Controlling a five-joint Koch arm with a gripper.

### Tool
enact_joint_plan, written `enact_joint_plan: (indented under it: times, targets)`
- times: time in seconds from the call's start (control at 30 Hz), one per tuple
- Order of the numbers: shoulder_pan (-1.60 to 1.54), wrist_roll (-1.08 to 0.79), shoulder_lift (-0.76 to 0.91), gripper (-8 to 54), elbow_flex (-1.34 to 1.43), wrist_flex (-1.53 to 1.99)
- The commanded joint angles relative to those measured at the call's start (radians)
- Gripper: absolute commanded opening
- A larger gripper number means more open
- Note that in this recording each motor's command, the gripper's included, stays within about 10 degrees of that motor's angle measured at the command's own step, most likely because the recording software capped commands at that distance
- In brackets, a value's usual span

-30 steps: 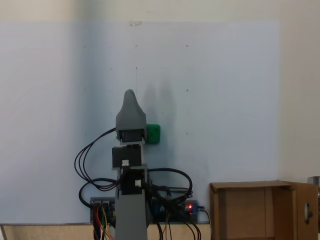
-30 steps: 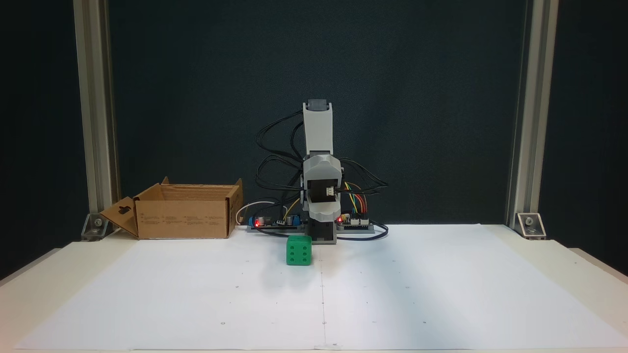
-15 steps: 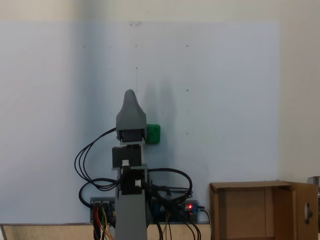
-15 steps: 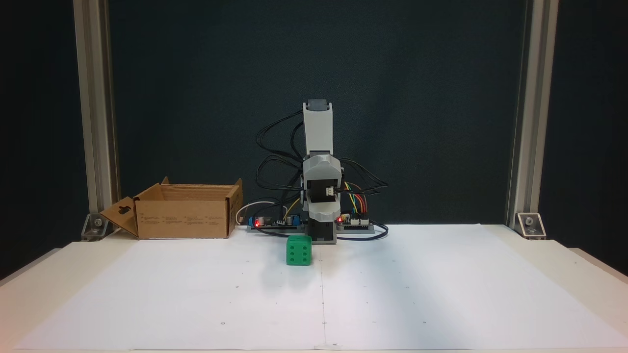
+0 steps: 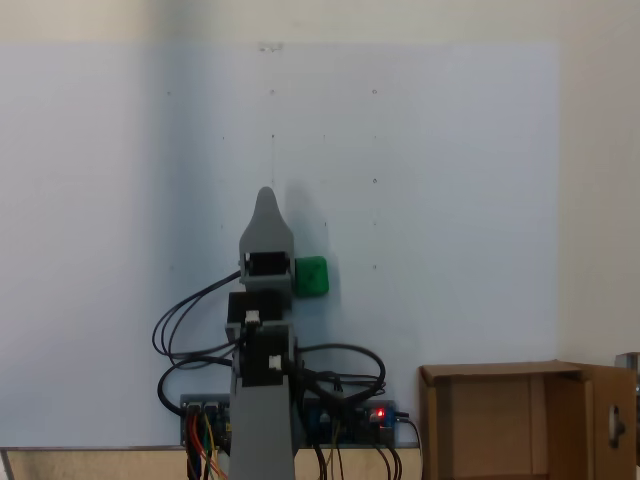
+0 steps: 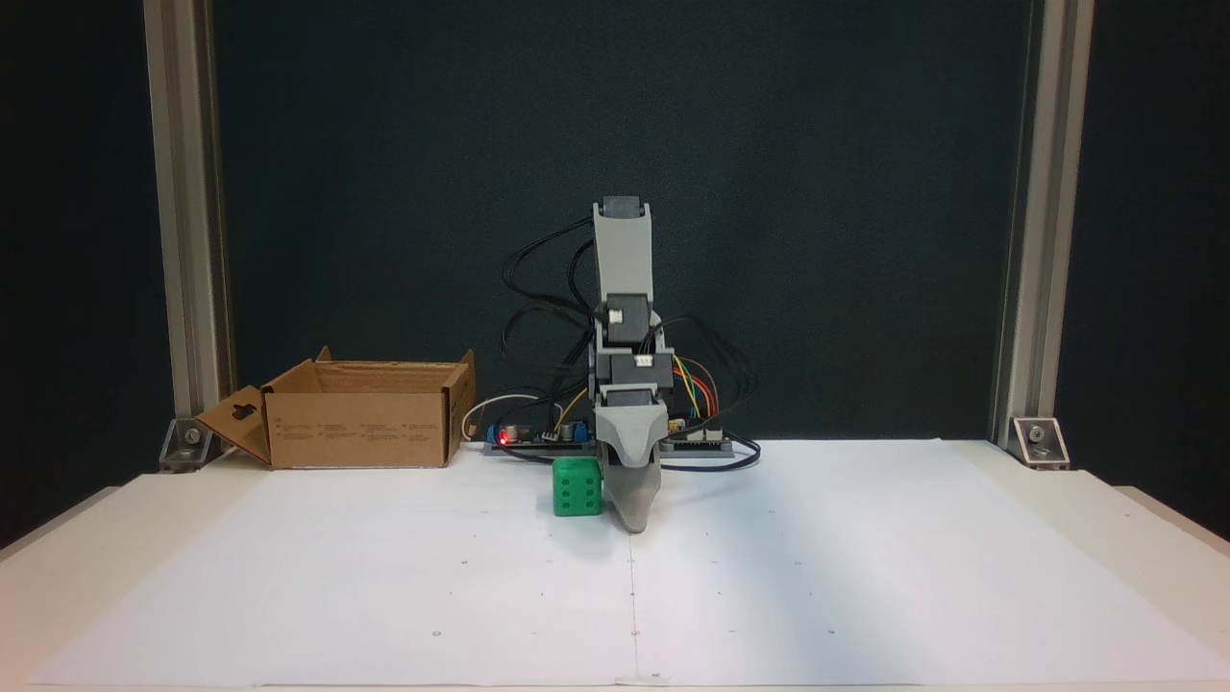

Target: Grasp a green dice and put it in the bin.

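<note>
The green dice (image 6: 578,486) sits on the white paper just in front of the arm's base, several dots on its front face; from behind it appears as the green dice (image 5: 311,275). My grey gripper (image 6: 634,519) points down at the paper with its tip almost on the sheet, right beside the dice and touching or nearly touching its side. From behind, the gripper (image 5: 265,195) is one narrow grey wedge, so a single tip shows and no gap can be judged. Nothing is between its jaws. The bin (image 6: 360,423), a brown cardboard box with flaps up, stands apart at the table's back; it is also the bin (image 5: 500,420).
The arm's base with circuit boards and looped cables (image 6: 538,437) sits behind the dice. Aluminium posts (image 6: 183,240) rise at both back corners. White paper (image 6: 865,577) covers the table ahead of the arm.
The arm has swung down from its folded pose, bringing the gripper tip to the paper beside the dice. The dice has shifted slightly away from the gripper.
</note>
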Motion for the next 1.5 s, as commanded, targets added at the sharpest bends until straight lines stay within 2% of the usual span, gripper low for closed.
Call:
enact_joint_plan:
  times: [0.0, 0.27, 0.43, 0.73, 0.93, 1.13, 1.47]
  targets:
    - [-0.044, -0.057, 0.094, 41.6, -0.091, 0.164]
    - [-0.149, -0.028, 0.097, 42.6, -0.390, 0.590]
    - [-0.167, 0.118, 0.091, 42.5, -0.653, 0.883]
    - [-0.150, 0.133, -0.123, 43.4, -1.085, 1.362]
    - [-0.133, 0.133, -0.129, 43.4, -1.106, 1.638]
    - [-0.092, 0.130, -0.129, 44.2, -1.106, 1.626]
    - [-0.018, 0.006, -0.164, 44.6, -1.106, 1.569]
